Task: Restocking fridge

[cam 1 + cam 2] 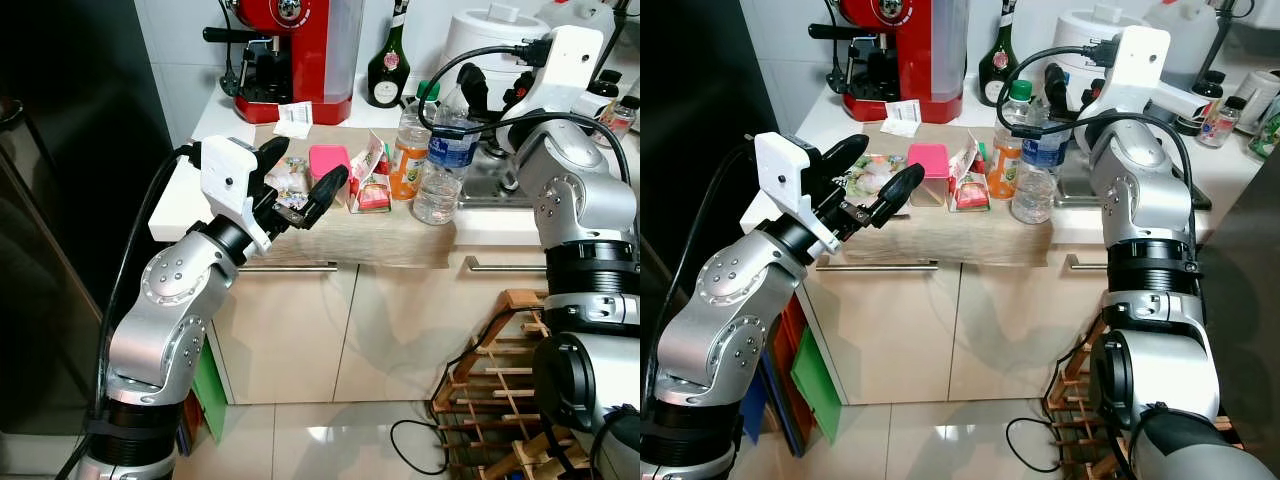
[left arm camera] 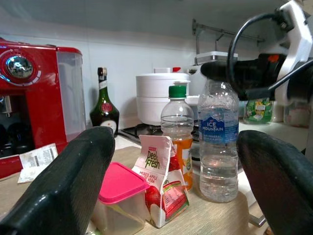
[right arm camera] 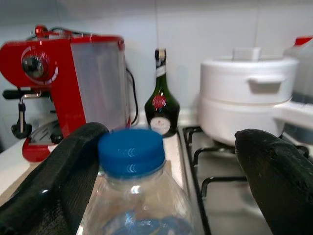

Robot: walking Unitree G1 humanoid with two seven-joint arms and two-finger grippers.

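The water bottle [image 1: 446,150] with the blue cap and blue label stood upright on the wooden bench [image 1: 380,235], and everything else is placed from it. The right claw [image 3: 166,161] was up at the bottle's neck, fingers spread wide, one black finger [image 3: 58,181] close against the cap and the other [image 3: 279,171] well off to the far side; it was not squeezing the bottle. Just beside the bottle, on the side toward the espresso machine, stood an orange juice bottle [image 1: 409,150] with a green cap, and beyond that a small Deeli Fresh juice carton [image 1: 371,180] with its top torn open, then a clear tub with a pink lid [image 1: 328,165]. A bag of wrapped items [image 1: 290,180] lay further along, partly hidden by the left claw [image 1: 300,185]. That claw hovered over the front edge of the bench, well apart from the water bottle, its fingers spread and empty, pointing toward the carton and tub. Behind the water bottle sat a white pot [image 2: 161,95] on a stove, with a dark green liqueur bottle [image 1: 388,60] beside it and the red espresso machine [image 1: 295,50] further along, a paper receipt [image 1: 294,118] lying at its foot. Below the bench were pale cupboard doors [image 1: 290,330], and a wooden rack [image 1: 500,390] stood on the tiled floor under the bottle's end.
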